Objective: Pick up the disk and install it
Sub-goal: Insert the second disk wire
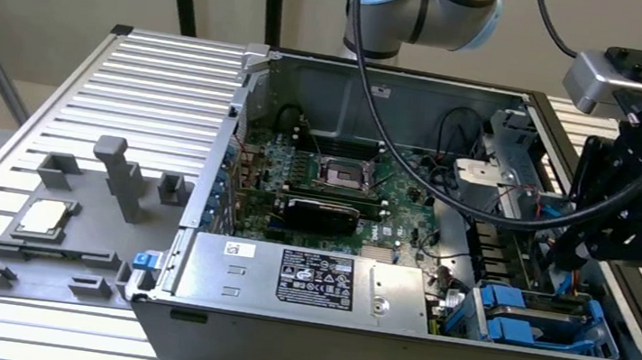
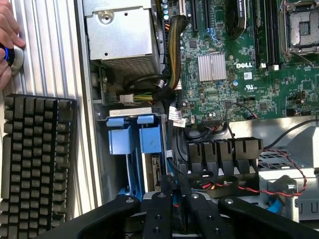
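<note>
- The fingers [image 2: 172, 196] stood nearly pressed together, pinching something thin at their tips; what it was could not be told.
- Just beyond them, the disk [image 2: 135, 149], blue-railed, sat in the case's drive bay [image 1: 547, 319].
- Judged step: seating it.
- Beside the case, a keyboard [image 2: 35, 149] lay on the worktop [image 2: 50, 50].

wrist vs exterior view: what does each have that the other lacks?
Wrist alone: a keyboard beside the case, and a hand on a silver knob. Exterior alone: the grey fixture carrying a processor chip, and the arm's silver joint. Both: the motherboard, the power supply box, the blue drive rails and the gripper near them.
</note>
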Tool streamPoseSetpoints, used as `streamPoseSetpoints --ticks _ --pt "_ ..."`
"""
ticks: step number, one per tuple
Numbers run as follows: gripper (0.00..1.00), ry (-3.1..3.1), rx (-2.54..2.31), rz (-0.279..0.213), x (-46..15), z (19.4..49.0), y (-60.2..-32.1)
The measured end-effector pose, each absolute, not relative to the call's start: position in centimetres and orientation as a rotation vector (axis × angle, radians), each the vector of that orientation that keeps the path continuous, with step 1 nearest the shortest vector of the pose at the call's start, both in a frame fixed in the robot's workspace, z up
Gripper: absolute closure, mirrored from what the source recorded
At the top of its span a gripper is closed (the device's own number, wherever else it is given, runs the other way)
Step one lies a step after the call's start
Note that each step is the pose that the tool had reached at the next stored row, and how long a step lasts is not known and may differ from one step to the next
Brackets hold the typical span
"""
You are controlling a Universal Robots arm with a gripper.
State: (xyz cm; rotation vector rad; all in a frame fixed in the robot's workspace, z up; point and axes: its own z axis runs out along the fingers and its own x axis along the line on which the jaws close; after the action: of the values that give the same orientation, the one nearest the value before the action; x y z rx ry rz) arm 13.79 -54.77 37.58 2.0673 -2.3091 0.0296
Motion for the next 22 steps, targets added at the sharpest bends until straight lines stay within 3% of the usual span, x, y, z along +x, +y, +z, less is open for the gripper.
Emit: streamPoseSetpoints --ticks 22 --pt "0.84 -2.308 2.069 0.03 13.6 34.8 -56.1"
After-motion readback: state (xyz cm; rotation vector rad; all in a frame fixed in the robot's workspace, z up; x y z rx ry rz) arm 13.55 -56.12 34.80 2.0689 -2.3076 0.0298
